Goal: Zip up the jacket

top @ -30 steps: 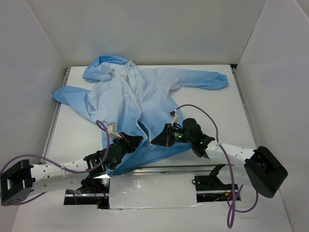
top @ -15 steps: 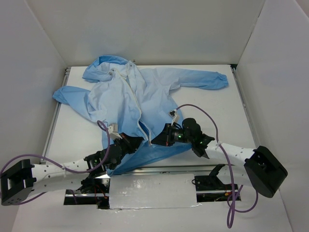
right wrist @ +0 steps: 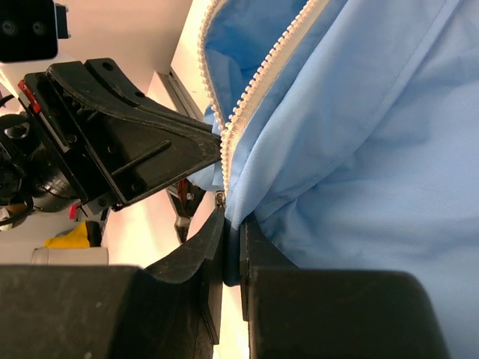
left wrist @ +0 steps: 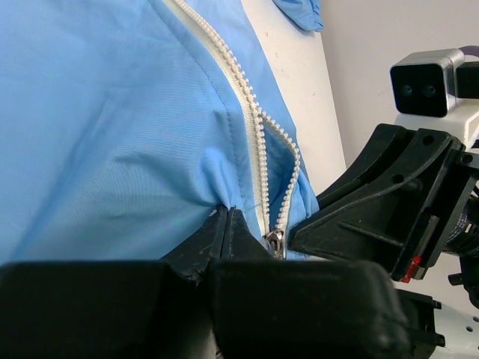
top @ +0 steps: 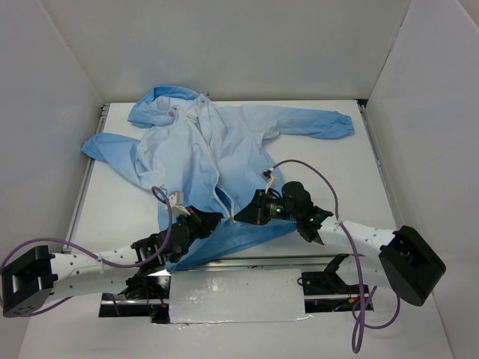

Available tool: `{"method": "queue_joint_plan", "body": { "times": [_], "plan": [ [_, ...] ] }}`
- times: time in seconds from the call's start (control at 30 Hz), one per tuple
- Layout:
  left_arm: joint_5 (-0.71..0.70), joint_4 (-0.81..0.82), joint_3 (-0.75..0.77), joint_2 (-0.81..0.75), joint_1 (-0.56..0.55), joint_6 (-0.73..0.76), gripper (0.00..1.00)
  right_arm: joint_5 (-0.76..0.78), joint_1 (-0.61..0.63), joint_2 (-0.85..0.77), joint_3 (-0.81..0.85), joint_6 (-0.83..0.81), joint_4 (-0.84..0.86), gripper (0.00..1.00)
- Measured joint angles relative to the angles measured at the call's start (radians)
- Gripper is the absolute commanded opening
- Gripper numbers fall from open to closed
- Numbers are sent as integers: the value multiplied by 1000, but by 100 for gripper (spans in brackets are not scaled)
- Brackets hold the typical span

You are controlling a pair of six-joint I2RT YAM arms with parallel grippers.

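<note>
The light-blue jacket [top: 224, 142] lies open on the white table [top: 359, 172], hood at the far left, one sleeve stretched to the right. Its white zipper [top: 212, 161] runs down to the hem. At the hem my left gripper [top: 217, 218] is shut on the jacket's left front edge [left wrist: 150, 134], jaws pressed together beside the metal slider [left wrist: 275, 242]. My right gripper [top: 238, 218] faces it, shut on the right front edge [right wrist: 359, 149], just below the zipper teeth [right wrist: 258, 86]. The two grippers nearly touch, tip to tip.
White walls box in the table on three sides. A metal rail and a silver taped plate [top: 236, 295] run along the near edge between the arm bases. Purple cables [top: 307, 168] loop over both arms. The jacket's hem hangs close to the near edge.
</note>
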Motion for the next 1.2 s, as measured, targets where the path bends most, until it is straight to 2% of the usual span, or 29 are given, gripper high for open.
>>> {"method": "queue_joint_plan", "body": {
  "times": [0.6,0.93,1.2],
  "plan": [
    [37,21,-26,-38,0,-3,0,-5,-18,23,8,-24,-1,0],
    [68,53,-47,-58,2,0,0,-89,-53,60,8,-26,60,0],
    [105,124,-64,-11,2,34,0,-174,-63,108,16,-25,131,0]
  ]
}}
